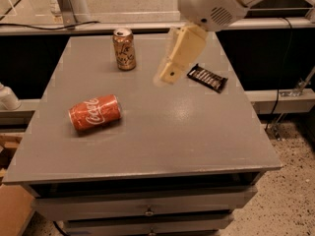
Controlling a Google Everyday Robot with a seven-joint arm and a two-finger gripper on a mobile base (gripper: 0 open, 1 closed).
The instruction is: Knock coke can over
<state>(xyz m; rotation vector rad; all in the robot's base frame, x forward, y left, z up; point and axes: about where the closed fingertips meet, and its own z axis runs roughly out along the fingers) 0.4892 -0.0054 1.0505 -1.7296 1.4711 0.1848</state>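
Observation:
The red coke can (95, 113) lies on its side on the left part of the grey table (177, 132), white script facing up. My gripper (170, 75) hangs above the table's middle rear, well to the right of and behind the coke can, touching nothing. It sits between the bronze-brown can and the dark snack bar, and its cream finger (180, 54) points down and left.
A bronze-brown can (124, 49) stands upright at the back of the table. A dark wrapped snack bar (207, 77) lies at the back right. The table has drawers under its front edge. A rail runs behind the table.

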